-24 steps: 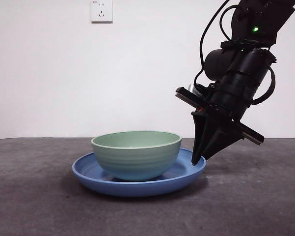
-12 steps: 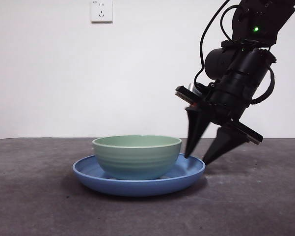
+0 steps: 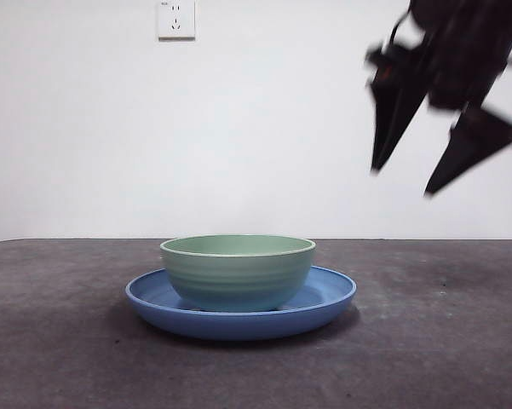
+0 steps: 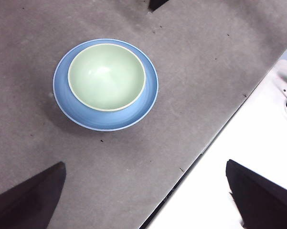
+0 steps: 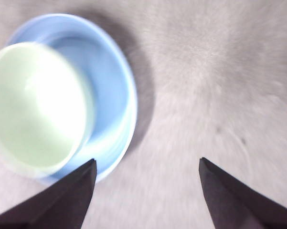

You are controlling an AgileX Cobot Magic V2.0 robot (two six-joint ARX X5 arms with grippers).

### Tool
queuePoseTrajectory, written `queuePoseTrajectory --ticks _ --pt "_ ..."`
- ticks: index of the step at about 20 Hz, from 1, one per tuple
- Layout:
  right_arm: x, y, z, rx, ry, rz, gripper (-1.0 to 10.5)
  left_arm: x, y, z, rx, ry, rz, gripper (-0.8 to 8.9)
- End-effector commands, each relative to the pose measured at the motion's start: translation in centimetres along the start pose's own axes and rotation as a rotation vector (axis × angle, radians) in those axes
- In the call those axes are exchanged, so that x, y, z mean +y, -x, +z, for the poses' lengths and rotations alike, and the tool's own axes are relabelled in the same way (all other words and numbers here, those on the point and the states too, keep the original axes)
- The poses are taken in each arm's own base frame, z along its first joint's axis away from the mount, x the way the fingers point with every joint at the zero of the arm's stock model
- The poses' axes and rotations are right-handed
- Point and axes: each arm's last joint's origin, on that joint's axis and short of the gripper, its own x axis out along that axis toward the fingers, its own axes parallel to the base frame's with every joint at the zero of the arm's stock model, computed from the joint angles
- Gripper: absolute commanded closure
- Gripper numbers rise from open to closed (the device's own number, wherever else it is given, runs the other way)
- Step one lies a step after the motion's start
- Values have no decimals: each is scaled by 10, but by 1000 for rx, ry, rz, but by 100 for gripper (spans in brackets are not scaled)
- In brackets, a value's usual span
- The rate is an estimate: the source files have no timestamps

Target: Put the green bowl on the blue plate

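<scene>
Tabletop: green bowl (image 3: 238, 272) sits on blue plate (image 3: 324, 300), well below open right pincer (image 3: 402, 181).

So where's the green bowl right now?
The bowl sits inside the plate, left of centre in the front view, untouched; the open right end effector hangs up to its right.

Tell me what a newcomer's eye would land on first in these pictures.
The green bowl sitting inside the blue plate at the middle of the dark table draws the eye first. Next comes the right hand, blurred and open, high above and beside the plate, touching nothing.
</scene>
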Motion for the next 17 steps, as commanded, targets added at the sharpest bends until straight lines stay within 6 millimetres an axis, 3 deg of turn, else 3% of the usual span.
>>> queuePoseTrajectory --ticks 1,6,13,17 --pt "16 41 -12 -91 90 2 607 -1 1 3 -14 -6 -4 157" --pt "45 118 -70 -246 206 33 609 -1 1 3 -16 -6 -4 157" --pt "53 163 -135 -291 240 51 608 -1 1 3 -16 -6 -4 156" --pt "55 180 -162 -363 260 60 576 -1 1 3 -16 -6 -4 156"
